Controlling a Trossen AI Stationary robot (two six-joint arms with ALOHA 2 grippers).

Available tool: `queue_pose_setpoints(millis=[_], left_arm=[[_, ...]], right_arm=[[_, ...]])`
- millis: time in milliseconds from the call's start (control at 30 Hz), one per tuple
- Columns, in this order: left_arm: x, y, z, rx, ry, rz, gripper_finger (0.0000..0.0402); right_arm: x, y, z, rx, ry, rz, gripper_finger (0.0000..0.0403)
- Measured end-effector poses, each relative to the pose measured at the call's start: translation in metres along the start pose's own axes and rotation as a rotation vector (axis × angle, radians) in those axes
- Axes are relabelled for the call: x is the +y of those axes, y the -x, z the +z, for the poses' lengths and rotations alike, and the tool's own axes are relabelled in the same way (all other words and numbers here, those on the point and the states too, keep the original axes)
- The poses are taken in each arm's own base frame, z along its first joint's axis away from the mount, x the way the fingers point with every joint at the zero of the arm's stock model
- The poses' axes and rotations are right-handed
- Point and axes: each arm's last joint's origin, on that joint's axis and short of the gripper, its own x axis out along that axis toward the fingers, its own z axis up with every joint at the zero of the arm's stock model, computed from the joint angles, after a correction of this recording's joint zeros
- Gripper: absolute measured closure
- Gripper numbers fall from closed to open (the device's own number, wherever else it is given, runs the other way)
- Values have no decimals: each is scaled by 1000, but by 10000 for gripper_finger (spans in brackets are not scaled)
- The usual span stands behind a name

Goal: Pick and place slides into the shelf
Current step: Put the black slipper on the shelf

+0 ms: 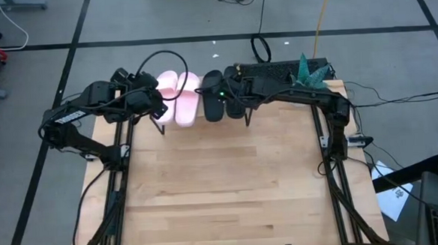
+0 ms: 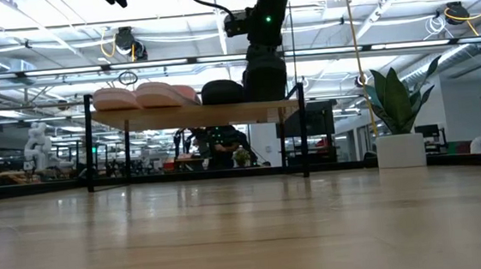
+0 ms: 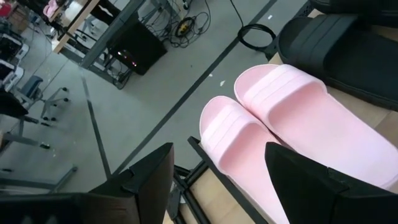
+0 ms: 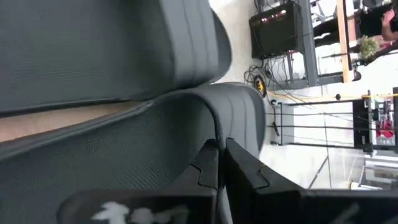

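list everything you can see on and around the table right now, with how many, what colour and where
pink slides: two, pale pink, side by side on the shelf's left part
black slides: two, matte black, on the shelf right of the pink pair; one mostly hidden under the right arm
shelf: one, light wood top on black legs, at the table's far edge
table: one, light wood
potted plant: one, green in a white pot, on the table's far right part
left gripper: open, over the pink pair
right gripper: shut, on a black slide

Both arms are matte black and jointed, looped with black cables. The left arm bears white lettering; the right arm shows a green light.
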Motion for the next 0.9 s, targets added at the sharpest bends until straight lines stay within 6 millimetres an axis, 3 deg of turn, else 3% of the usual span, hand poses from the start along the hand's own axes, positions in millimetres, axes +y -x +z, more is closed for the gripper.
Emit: queue_pose_setpoints(millis=[333,900], left_arm=[[0,0,0,0,-10,0,149],[0,0,0,0,-10,0,149]], right_arm=[[12,-10,0,-27,11,40,403],[10,-13,9,-98,-17,3,403]])
